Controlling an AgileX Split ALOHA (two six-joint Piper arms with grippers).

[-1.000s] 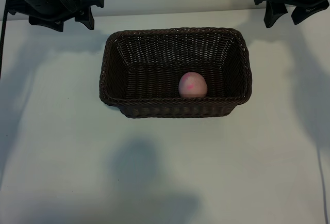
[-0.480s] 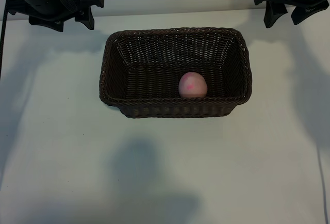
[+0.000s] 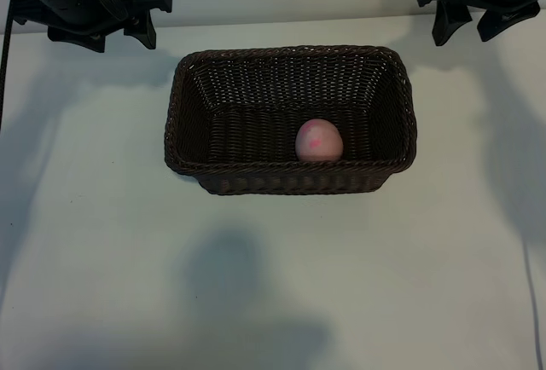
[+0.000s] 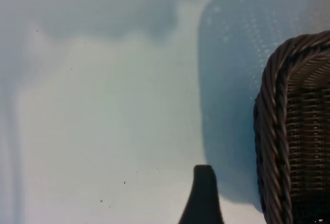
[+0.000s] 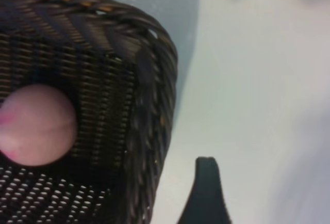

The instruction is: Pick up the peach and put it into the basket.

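Observation:
The pale pink peach (image 3: 319, 141) lies inside the dark brown wicker basket (image 3: 290, 51), against its near wall and right of centre. It also fills one side of the right wrist view as the peach (image 5: 33, 126) behind the basket's corner (image 5: 154, 100). My left gripper (image 3: 111, 36) hangs open at the far left, off the basket's back-left corner, with nothing in it. One finger (image 4: 203, 198) shows beside the basket rim (image 4: 273, 131). My right gripper (image 3: 467, 26) hangs open and empty at the far right, and one finger (image 5: 206, 193) shows over bare table.
The basket stands on a plain white table (image 3: 273, 285). Soft shadows fall on the table in front of the basket. A dark cable (image 3: 5, 63) runs down the far left edge.
The right gripper has drifted very slightly to the left. The peach, the basket and the left arm have not moved.

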